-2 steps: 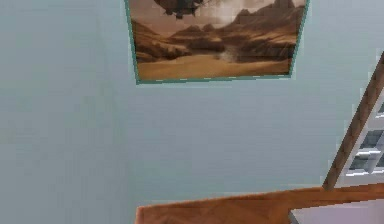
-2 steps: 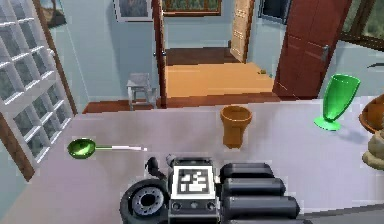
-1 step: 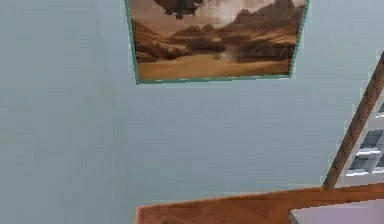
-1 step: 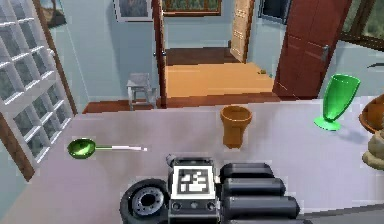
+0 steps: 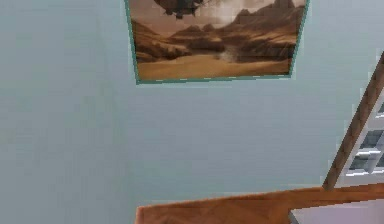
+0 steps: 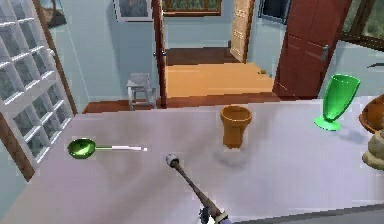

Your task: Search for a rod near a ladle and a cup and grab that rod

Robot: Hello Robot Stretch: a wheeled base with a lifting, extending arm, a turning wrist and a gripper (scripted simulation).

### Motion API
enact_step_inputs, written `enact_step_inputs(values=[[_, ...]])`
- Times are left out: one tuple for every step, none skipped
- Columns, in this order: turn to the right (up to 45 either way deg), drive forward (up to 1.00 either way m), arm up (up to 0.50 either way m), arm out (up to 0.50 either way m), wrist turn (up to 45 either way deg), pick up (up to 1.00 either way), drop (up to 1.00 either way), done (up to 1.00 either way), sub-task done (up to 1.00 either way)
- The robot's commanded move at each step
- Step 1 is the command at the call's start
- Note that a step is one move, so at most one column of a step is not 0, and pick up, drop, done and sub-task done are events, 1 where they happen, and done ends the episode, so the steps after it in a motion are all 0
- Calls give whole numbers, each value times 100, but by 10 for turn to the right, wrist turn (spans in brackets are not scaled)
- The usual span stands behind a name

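I cannot tell my gripper's state. The rod (image 6: 190, 182) lies on the grey counter (image 6: 300, 170) between the green ladle (image 6: 82, 148) and the brown cup (image 6: 236, 125), so I judge the search done. Next I must reach out over it. A green vase (image 6: 338, 100) stands well apart. A landscape painting (image 5: 215, 40) hangs on the wall ahead.

Pale grey countertop (image 6: 290, 170) spans the arm side view. Lying or standing on it:
- green ladle (image 6: 85, 148) with a white handle, left side, lying flat
- brown cup (image 6: 236, 125), upright, mid-counter
- thin dark rod (image 6: 190, 182), lying diagonal, near edge, between ladle and cup
- tall green glass (image 6: 338, 100), upright, right
- brownish items (image 6: 376, 135) at the right edge, cut off
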Motion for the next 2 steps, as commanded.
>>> enact_step_inputs(values=[[0,0,0,0,0,100,0,0,0],[0,0,10,0,0,0,0,0,0]])
